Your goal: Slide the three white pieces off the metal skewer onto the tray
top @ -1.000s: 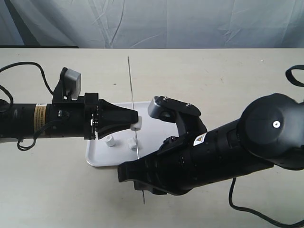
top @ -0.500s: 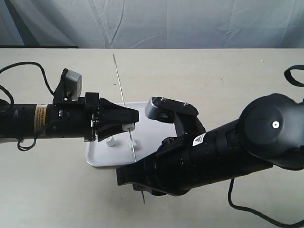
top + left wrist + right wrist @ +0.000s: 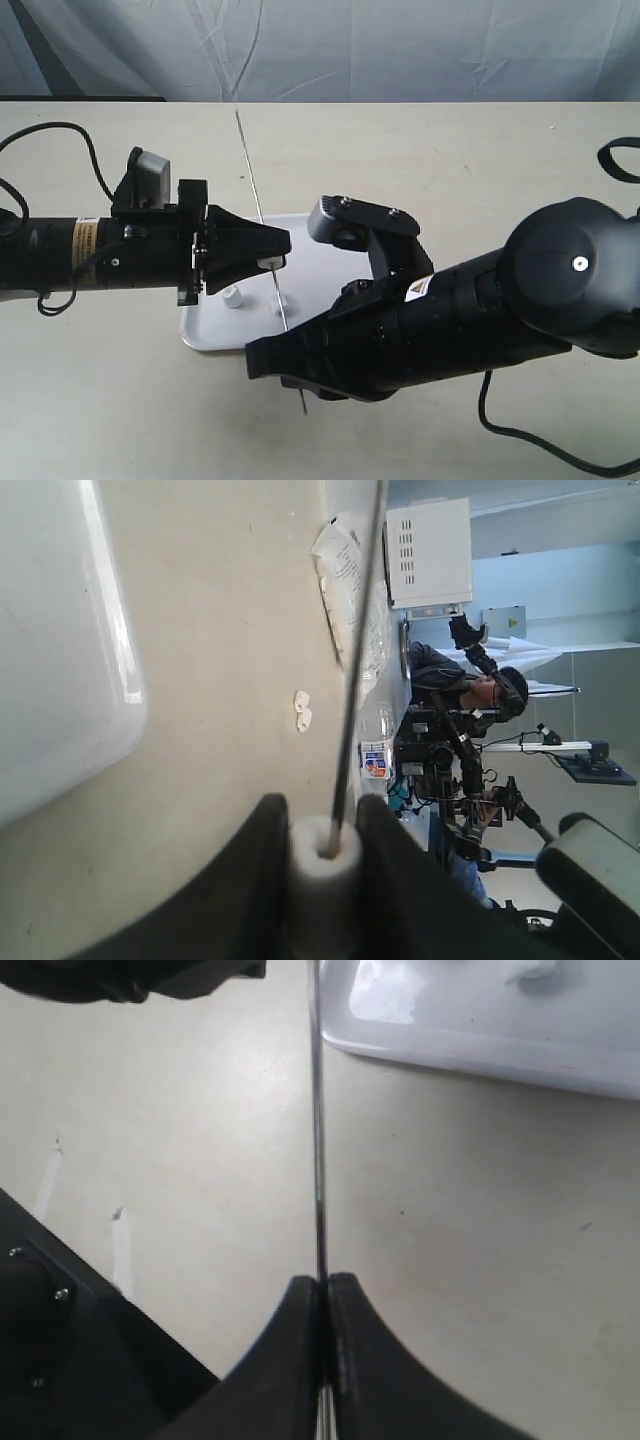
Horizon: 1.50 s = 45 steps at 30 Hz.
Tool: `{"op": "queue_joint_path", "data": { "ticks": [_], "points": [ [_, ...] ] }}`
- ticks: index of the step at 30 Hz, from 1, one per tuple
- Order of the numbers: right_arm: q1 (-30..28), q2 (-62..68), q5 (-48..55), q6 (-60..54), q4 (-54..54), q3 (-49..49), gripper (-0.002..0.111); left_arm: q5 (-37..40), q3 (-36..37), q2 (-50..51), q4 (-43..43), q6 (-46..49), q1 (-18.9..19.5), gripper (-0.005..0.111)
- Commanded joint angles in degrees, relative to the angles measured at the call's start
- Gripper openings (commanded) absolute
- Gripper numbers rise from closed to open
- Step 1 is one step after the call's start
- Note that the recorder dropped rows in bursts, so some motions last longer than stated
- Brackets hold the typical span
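The metal skewer [image 3: 256, 205] slants across the tray [image 3: 205, 335], its near end sticking out past the right fingers. My right gripper [image 3: 323, 1282] is shut on that end, seen in the exterior view as my right gripper [image 3: 290, 350]. My left gripper [image 3: 283, 252] is shut on one white piece [image 3: 325, 852], with the skewer [image 3: 352, 670] passing through the piece's hole. This held piece [image 3: 268, 262] hangs well above the tray. Two other white pieces [image 3: 232, 295] [image 3: 280, 300] lie on the tray.
The tray's rim [image 3: 470, 1055] lies just beyond the right fingers. The beige table [image 3: 450, 160] extends all round, with a black cable [image 3: 60, 140] at the far left. A grey backdrop hangs behind the table.
The skewer's far tip has swung to the left. The white piece now sits deeper between the left jaws. The left jaws closed a little further on it.
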Motion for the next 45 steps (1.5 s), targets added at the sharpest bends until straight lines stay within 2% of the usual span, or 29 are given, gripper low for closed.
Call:
{"op": "queue_joint_path", "data": {
  "ticks": [1,13,16,27,36,39,42,45],
  "points": [
    [0.03,-0.12,-1.48,-0.49,-1.04,-0.32,-0.001,-0.11,-0.21,-0.22,-0.28,-0.79,-0.30,0.021],
    [0.03,-0.12,4.01,-0.01,-5.47,-0.21,-0.001,-0.11,-0.21,-0.22,-7.34,-0.71,0.53,0.021],
    [0.03,-0.12,7.20,0.10,-6.71,-0.21,-0.001,-0.11,-0.21,-0.22,-7.76,-0.71,2.52,0.021],
    [0.03,-0.12,18.78,0.46,-8.84,-0.21,-0.001,-0.11,-0.21,-0.22,-3.15,-0.18,13.82,0.021],
    [0.03,-0.23,21.18,4.17,-13.06,-0.21,-0.001,-0.11,-0.21,-0.22,-1.55,1.87,21.19,0.021],
    [0.03,-0.23,20.20,4.35,-13.06,-0.21,-0.001,-0.11,-0.21,-0.22,-0.35,3.09,21.54,0.021],
    [0.03,-0.23,16.15,7.31,-15.19,-0.21,-0.001,0.19,-0.21,-0.22,1.13,8.46,20.24,0.021],
    [-0.07,-0.12,11.51,12.21,-19.53,-0.32,-0.001,5.82,-0.21,-0.22,1.48,13.33,17.80,0.021]
  ]
}}
